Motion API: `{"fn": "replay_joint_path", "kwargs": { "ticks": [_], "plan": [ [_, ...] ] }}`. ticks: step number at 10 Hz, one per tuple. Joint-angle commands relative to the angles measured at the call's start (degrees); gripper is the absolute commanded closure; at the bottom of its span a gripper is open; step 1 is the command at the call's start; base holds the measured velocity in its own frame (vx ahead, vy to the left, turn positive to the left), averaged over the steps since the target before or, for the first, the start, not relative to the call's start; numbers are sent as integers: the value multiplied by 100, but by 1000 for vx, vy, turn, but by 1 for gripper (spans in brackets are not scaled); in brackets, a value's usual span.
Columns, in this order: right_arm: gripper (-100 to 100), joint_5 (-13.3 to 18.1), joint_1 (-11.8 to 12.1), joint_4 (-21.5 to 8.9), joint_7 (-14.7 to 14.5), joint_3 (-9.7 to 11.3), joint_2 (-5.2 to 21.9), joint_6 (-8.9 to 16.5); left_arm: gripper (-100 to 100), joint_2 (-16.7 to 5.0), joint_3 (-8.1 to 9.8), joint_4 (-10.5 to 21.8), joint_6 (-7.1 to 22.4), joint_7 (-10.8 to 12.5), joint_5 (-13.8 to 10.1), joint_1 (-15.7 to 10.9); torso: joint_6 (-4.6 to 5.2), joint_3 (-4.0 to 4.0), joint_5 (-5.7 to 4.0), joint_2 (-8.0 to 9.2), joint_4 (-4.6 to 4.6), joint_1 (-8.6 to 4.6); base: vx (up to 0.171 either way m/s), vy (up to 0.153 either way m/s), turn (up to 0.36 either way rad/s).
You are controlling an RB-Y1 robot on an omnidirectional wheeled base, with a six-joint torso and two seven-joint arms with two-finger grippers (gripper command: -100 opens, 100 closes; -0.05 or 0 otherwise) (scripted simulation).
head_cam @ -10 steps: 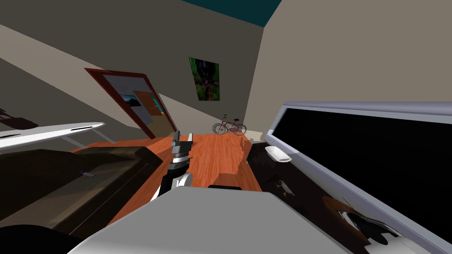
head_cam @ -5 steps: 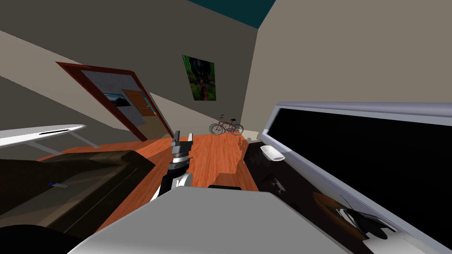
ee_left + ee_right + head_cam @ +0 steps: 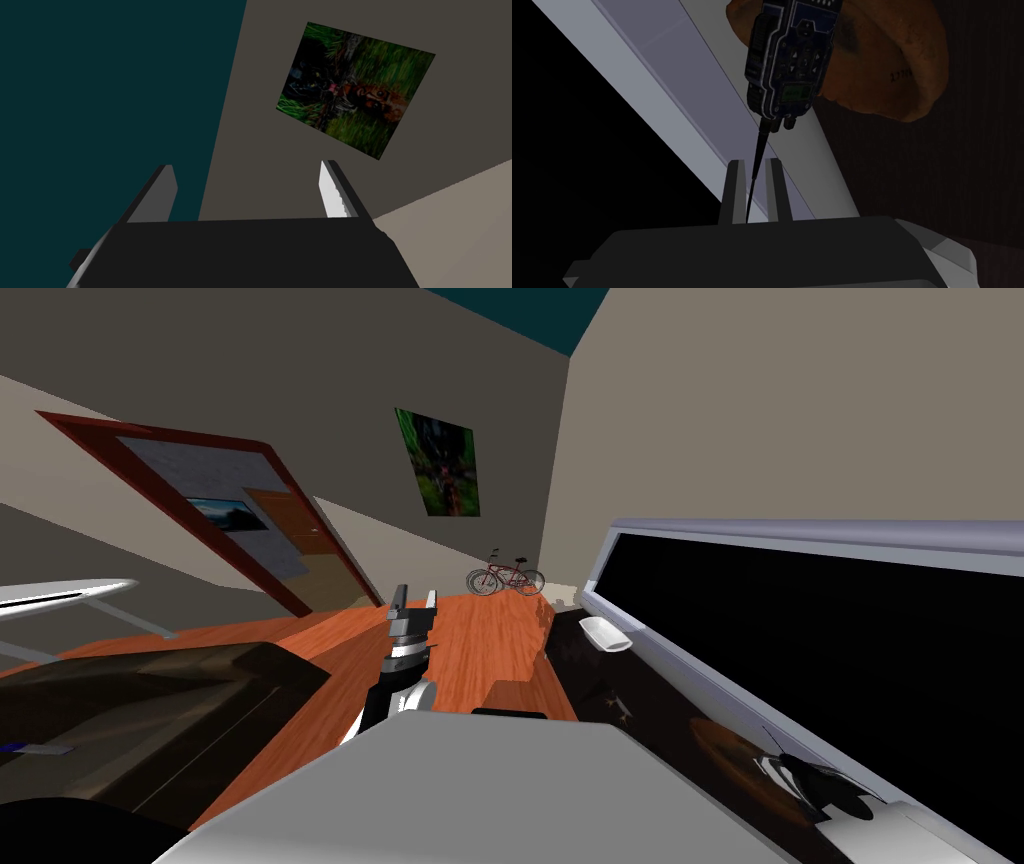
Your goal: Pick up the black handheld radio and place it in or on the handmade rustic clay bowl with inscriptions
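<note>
We turn: bike [image 3: 505, 578] and brown bowl [image 3: 892, 65] slide left in head view. Black radio [image 3: 789, 55] stays with our right hand [image 3: 754, 161]. Right hand pinches radio's thin antenna. Radio hangs over bowl's edge, above dark worktop [image 3: 620, 678]. Left hand [image 3: 416, 591] open, up front. We think radio not let go yet.

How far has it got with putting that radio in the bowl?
Done: the radio is picked up, its thin aerial pinched by the right hand. In hand: the radio's body lies across the brown bowl in the right wrist view; whether it touches the bowl, I cannot tell. Left: lower it in, let go, pull the hand away. The left hand is open and empty.
</note>
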State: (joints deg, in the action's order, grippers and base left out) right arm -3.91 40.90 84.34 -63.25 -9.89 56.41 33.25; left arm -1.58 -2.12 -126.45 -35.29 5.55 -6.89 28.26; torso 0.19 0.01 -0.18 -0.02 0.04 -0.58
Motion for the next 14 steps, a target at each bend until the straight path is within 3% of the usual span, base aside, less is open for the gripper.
{"fn": "replay_joint_path", "kwargs": {
  "ticks": [1,3,4,8,9,10,14],
  "plan": [
    [100,-224,57,158,-161,65,97,105,0,0,0,0,0,0,0,0,0,0,0,0,0,0,55,-117,-122],
    [100,-262,58,166,-172,74,114,97,0,0,0,0,0,0,0,0,4,-2,-2,0,-3,-13,38,-90,-87],
    [-100,-276,62,171,-189,77,120,112,0,0,-1,0,0,0,0,-1,-4,2,-1,7,-2,8,3,-11,5],
    [-100,-274,62,169,-187,76,120,112,0,1,-1,0,0,0,0,-1,-4,7,6,16,1,35,0,0,0],
    [0,-274,62,169,-187,76,120,112,0,1,-1,0,0,0,0,-1,-4,8,6,16,1,35,0,0,0],
    [-100,-451,161,378,-256,-36,271,234,0,1,-1,0,0,0,0,-1,-4,8,6,16,1,35,5,0,-90],
    [-100,-803,359,797,-394,-260,573,479,0,1,-1,0,0,0,0,-1,-3,5,8,12,0,38,10,4,-67]
  ]
}}
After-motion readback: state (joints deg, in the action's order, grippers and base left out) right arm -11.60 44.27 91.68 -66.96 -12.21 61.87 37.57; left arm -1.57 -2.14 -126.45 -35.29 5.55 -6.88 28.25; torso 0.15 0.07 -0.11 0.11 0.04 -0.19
